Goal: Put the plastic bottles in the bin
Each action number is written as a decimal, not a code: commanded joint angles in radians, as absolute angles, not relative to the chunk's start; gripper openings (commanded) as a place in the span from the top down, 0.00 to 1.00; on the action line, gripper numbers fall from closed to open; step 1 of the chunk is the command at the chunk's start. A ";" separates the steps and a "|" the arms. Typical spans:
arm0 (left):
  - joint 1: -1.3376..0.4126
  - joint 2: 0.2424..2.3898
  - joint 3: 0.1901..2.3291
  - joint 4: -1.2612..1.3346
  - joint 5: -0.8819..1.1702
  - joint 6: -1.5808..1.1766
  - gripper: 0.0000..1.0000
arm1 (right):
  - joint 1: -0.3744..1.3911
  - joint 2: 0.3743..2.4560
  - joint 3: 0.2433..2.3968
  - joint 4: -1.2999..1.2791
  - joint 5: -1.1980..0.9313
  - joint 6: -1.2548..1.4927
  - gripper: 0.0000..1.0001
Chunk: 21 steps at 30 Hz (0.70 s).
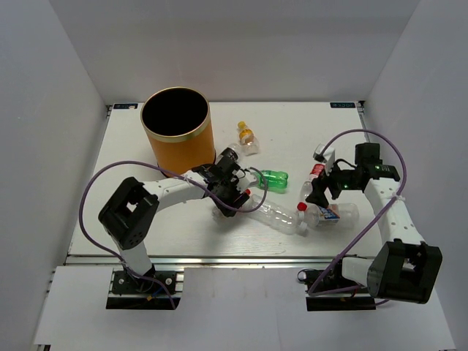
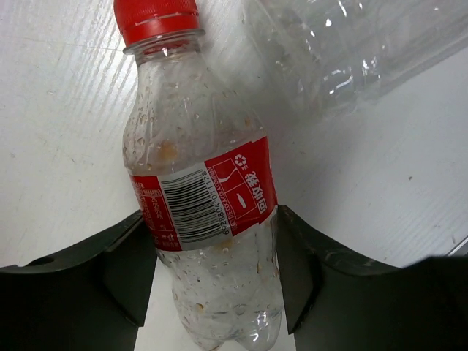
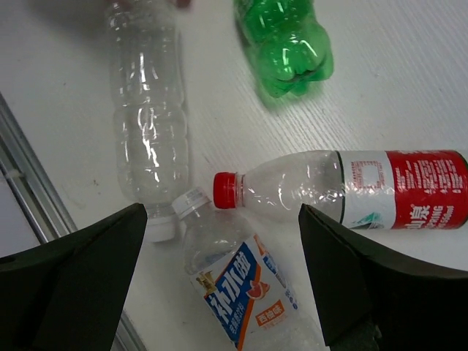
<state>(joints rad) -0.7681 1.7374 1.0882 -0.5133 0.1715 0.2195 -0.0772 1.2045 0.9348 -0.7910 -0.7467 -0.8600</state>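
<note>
Progress is at an early stage, by my reading: you have nothing confirmed inside the bin. Its black interior shows no bottle from above, though it is too dark to rule one out. Six bottles are visible, and all lie on the table outside the bin. Your left gripper, just off the bin's near-right side, is clenched on a red-capped bottle. Its fingers press the red label band from either side, and the bottle appears to rest on the table, not lifted. A yellow-capped bottle sits just to the right of the bin; whether it is upright or lying I cannot tell. A green bottle lies farther right of the bin, and a long clear bottle lies right of the bin towards the arm bases. Well to the right of the bin, your right gripper hangs released, jaws wide and grasping nothing. Below it lie a red-and-white-labelled bottle and a blue-and-orange-labelled bottle, their cap ends close together. Outstanding: lift the gripped bottle, carry it over the bin's rim and drop it, then clear the other five. The right-hand cluster is the farthest from the bin and will likely take the longest carries.
</note>
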 commanded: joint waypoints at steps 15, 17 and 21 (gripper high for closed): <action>-0.781 1.539 1.770 -0.620 -0.041 0.080 0.89 | 0.121 1.143 0.931 -0.793 -0.698 -0.824 0.11; -0.772 1.539 1.793 -0.592 -0.213 0.057 0.87 | 0.158 1.158 0.936 -0.755 -0.654 -0.801 0.11; -0.700 1.601 1.833 -0.594 -0.539 -0.023 0.85 | 0.219 1.204 0.981 -0.721 -0.536 -0.721 0.10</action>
